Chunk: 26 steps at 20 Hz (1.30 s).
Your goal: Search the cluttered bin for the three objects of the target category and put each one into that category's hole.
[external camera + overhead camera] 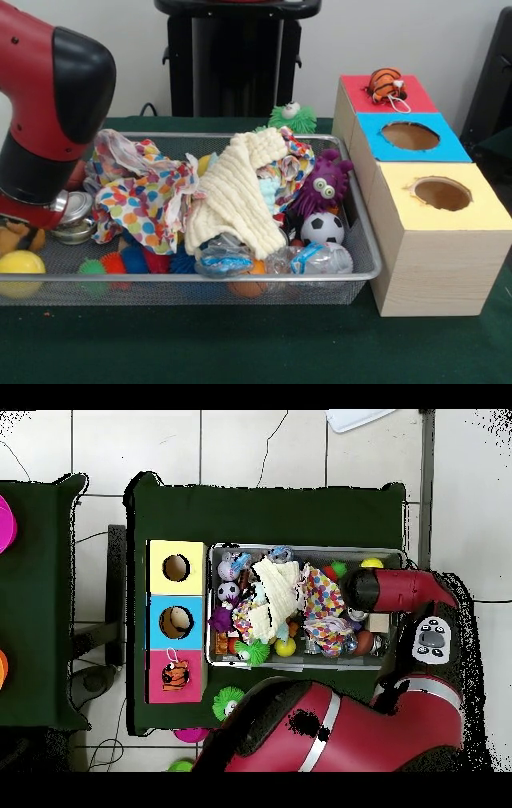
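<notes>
While the tool [68, 216] sits low at the bin's [364, 260] end opposite the boxes [436, 232], grip state unreadable, cloths [232, 196] lie between.

Green spiky toy with eyes [293, 117] on dark green tablecloth [240, 344], behind bin; tiled floor [270, 444] around table.

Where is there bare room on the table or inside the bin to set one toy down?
The green table cloth in front of the wire mesh bin is bare, bordered on one side by the wooden three-hole box. Inside the bin it is crowded: cream knitted cloth, polka-dot cloth, purple googly-eyed monster and small soccer ball leave little mesh showing.
</notes>
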Motion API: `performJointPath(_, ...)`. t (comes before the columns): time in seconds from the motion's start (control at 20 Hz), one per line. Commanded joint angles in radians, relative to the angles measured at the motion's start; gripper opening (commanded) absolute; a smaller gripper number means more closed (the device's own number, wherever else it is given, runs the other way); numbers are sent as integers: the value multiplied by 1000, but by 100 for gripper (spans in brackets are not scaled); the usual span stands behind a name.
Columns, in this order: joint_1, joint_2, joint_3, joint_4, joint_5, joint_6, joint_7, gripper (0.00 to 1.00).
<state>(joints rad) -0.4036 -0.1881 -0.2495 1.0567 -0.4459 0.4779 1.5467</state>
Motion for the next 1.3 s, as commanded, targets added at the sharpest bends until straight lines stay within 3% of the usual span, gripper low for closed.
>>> performJointPath(0.05,-73,14,4,-54,-85,16,-64,0)
performJointPath(0.45,-93,-43,57,1,-37,103,-103,0)
performJointPath(0.65,-93,-107,72,61,-13,163,-126,0)
performJointPath(1.0,-123,-241,136,173,64,322,-178,0)
performJointPath(1.3,-158,-319,203,209,117,470,-206,0)
